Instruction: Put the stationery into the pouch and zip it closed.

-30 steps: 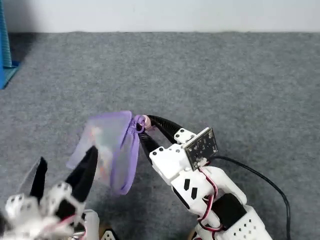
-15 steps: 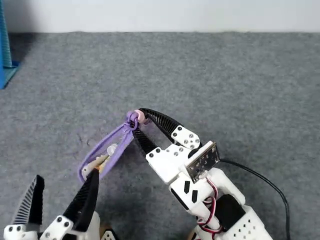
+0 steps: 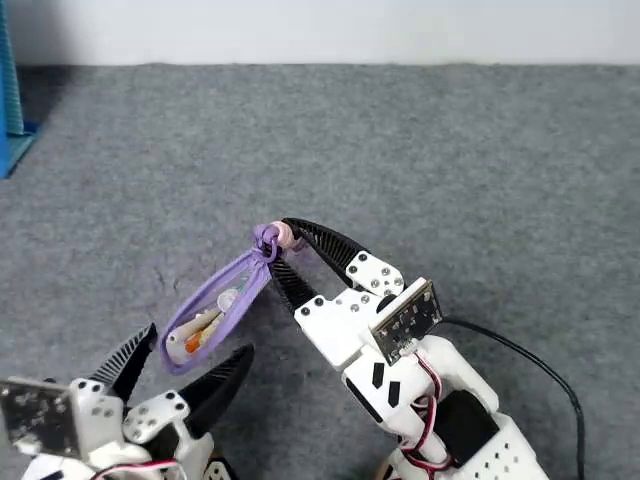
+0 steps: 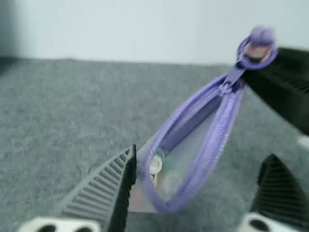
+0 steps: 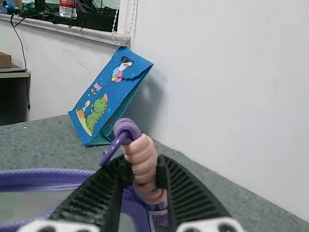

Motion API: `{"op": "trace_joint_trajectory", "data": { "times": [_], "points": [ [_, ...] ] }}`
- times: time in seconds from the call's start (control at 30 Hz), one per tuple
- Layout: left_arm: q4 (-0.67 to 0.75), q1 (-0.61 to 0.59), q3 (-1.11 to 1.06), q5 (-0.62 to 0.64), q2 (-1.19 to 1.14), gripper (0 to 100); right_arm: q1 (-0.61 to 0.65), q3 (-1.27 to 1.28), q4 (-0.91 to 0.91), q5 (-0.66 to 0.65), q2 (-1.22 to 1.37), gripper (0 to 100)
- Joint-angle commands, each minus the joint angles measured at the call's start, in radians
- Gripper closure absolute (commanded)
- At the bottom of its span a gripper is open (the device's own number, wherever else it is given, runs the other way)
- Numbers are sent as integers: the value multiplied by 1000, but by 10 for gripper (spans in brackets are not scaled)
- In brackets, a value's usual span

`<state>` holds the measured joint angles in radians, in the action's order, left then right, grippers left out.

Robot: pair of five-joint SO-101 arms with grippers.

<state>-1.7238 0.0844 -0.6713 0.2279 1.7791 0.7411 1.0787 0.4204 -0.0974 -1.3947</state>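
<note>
The purple pouch (image 3: pixel 222 300) hangs narrow over the grey mat, and its two zipper edges stand apart. Orange and white stationery (image 3: pixel 198 327) shows inside near its low end. My right gripper (image 3: pixel 281 247) is shut on the pink charm (image 3: pixel 287 236) by the purple zipper pull (image 3: pixel 265 238); the right wrist view has the gripper (image 5: pixel 140 169) pinching the charm (image 5: pixel 141 157). My left gripper (image 3: pixel 183 362) is open just below the pouch's low end. In the left wrist view its fingers (image 4: pixel 118 191) straddle the pouch (image 4: pixel 193 145) without touching it.
A blue paper bag (image 5: pixel 108 99) leans against the wall at the mat's far left corner (image 3: pixel 8 95). The right arm's black cable (image 3: pixel 520 355) trails off to the right. Grey mat (image 3: pixel 450 170) stretches beyond the pouch up to the white wall.
The left gripper moved down a little and turned its open jaws under the pouch's low end. The pouch collapsed from spread wide to narrow, hanging from the right gripper.
</note>
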Motion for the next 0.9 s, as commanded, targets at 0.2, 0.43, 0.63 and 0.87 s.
{"op": "trace_joint_trajectory", "data": {
  "times": [0.2, 0.43, 0.63, 0.87],
  "points": [
    [227, -227, -246, -279, -9, 622, 5, -163, 136, -2, -42, 991],
    [531, -342, -406, -284, -9, 622, 5, -199, 311, 103, -42, 991],
    [738, -334, -466, -227, -9, 692, 7, -199, 429, 141, -42, 991],
    [930, -190, -578, -158, -9, 752, 8, -199, 504, 138, -58, 991]
  ]
}}
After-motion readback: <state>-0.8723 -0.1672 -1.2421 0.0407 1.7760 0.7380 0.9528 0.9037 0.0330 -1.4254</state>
